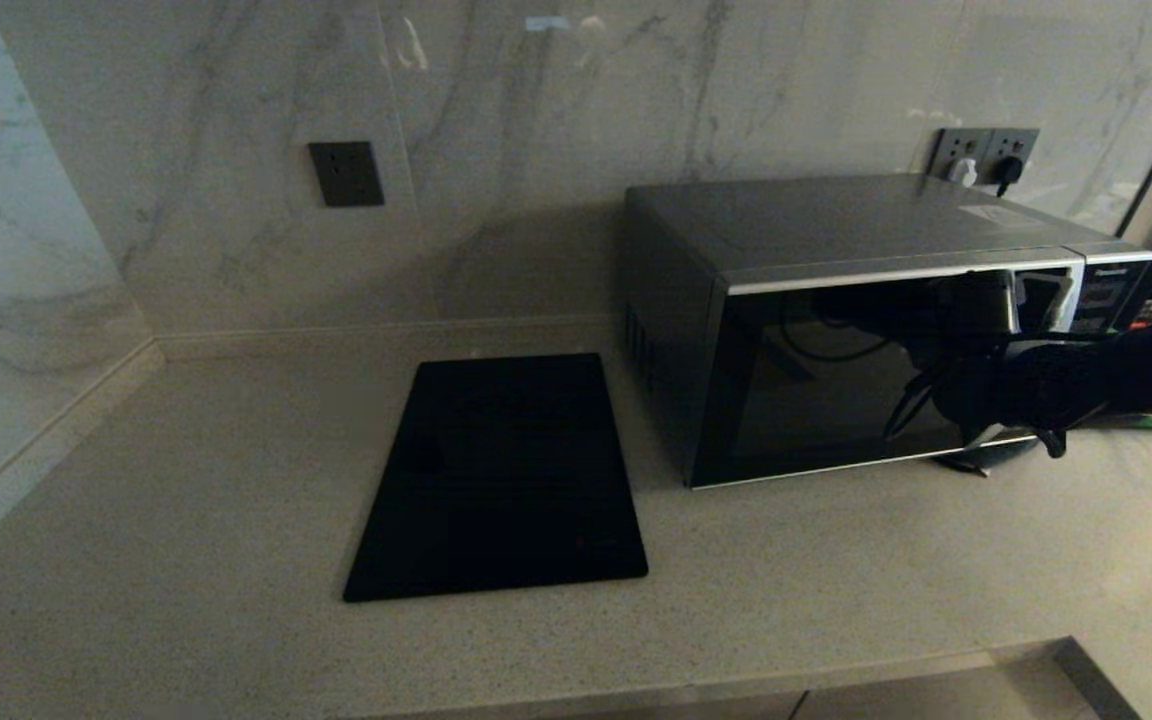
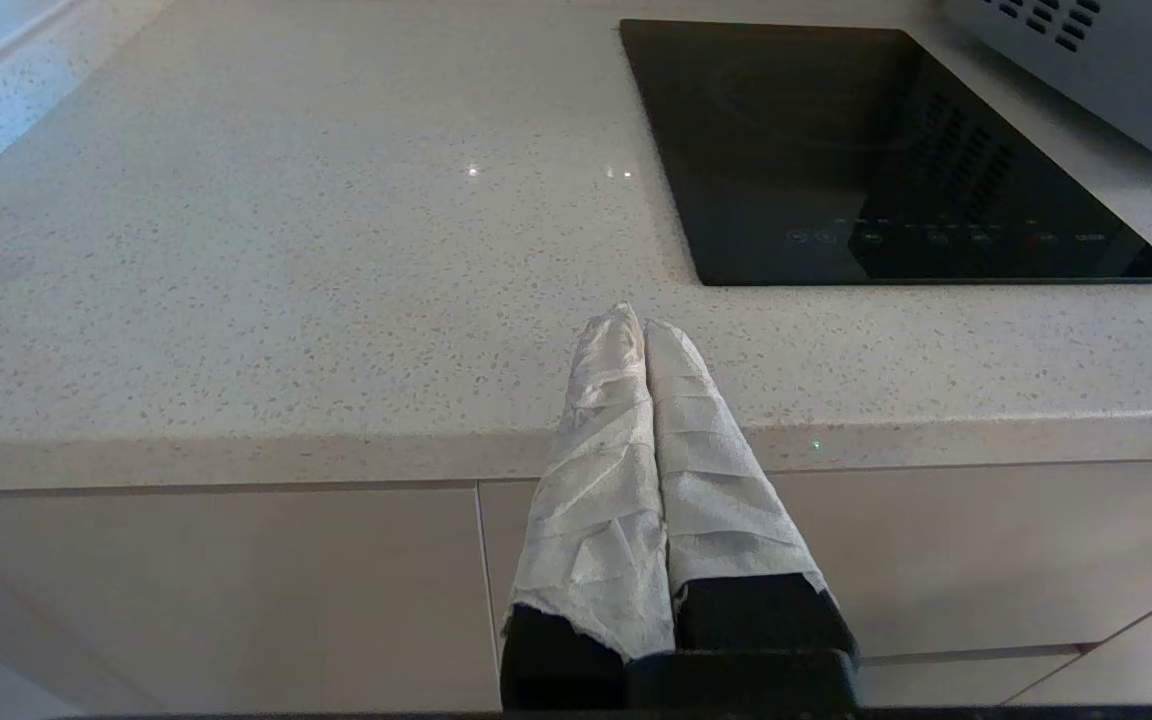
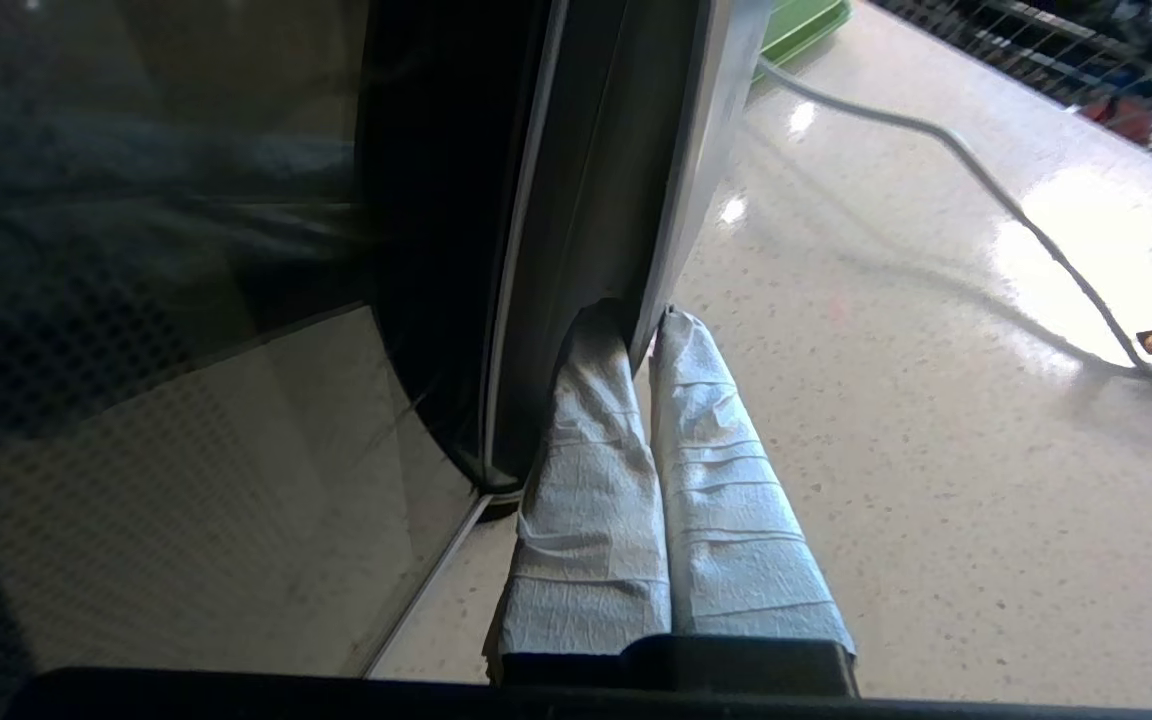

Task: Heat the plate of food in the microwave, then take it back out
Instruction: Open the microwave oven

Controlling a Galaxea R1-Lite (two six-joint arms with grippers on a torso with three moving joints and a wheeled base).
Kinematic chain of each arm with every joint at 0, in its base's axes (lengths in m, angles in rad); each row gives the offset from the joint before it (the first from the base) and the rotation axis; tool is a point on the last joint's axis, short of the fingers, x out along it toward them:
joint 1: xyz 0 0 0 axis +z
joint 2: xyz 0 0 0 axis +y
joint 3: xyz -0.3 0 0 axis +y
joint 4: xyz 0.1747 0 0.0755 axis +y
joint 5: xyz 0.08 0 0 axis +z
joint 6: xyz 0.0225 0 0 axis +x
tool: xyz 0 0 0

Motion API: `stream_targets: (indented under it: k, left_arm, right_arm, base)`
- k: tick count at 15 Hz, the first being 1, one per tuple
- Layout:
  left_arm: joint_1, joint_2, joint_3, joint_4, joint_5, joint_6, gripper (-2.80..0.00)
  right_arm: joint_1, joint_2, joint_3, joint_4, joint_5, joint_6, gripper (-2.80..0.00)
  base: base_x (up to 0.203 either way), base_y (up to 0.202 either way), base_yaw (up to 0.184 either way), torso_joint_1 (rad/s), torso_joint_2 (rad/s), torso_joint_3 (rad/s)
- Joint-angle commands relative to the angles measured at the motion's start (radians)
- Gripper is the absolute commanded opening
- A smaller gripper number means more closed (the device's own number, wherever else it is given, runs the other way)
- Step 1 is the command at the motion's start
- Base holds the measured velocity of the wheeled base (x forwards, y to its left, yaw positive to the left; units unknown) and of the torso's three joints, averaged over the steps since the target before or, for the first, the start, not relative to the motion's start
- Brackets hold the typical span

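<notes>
Right gripper (image 3: 648, 325) pinching microwave (image 1: 866, 330) handle (image 3: 696, 150), frame right | pull outward along door's arc | left gripper (image 2: 636, 325) pressed together, idle.

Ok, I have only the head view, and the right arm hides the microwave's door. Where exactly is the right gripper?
Observer: The right gripper is shut, with its wrapped tips at the lower end of the silver handle of the microwave.
Operator: And the left gripper? I do not see it.
Observer: The left gripper is shut and parked in front of the counter, near its front edge.
Operator: Is the plate of food anywhere?
Observer: Neither wrist view shows it. The right wrist view shows only the corner of a green board past the microwave.
</notes>
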Motion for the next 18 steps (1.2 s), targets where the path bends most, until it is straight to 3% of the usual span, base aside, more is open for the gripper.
stream_targets:
  k: [1, 3, 18]
  left_arm:
    - [0.0, 0.001, 0.0, -0.001, 0.001, -0.001, -2.8]
    - [0.0, 0.0, 0.0, -0.001, 0.001, -0.001, -2.8]
    - [0.0, 0.0, 0.0, -0.001, 0.001, -0.001, -2.8]
  right_arm:
    - [0.0, -0.003, 0.013, 0.004, -0.021, 0.001, -2.8]
    - [-0.008, -0.005, 0.025, 0.004, -0.054, 0.003, -2.8]
    - [-0.034, -0.053, 0.068, 0.004, -0.091, 0.025, -2.8]
  base:
    - [0.0, 0.0, 0.0, 0.0, 0.0, 0.0]
    - [0.0, 0.0, 0.0, 0.0, 0.0, 0.0]
    - [0.0, 0.0, 0.0, 0.0, 0.0, 0.0]
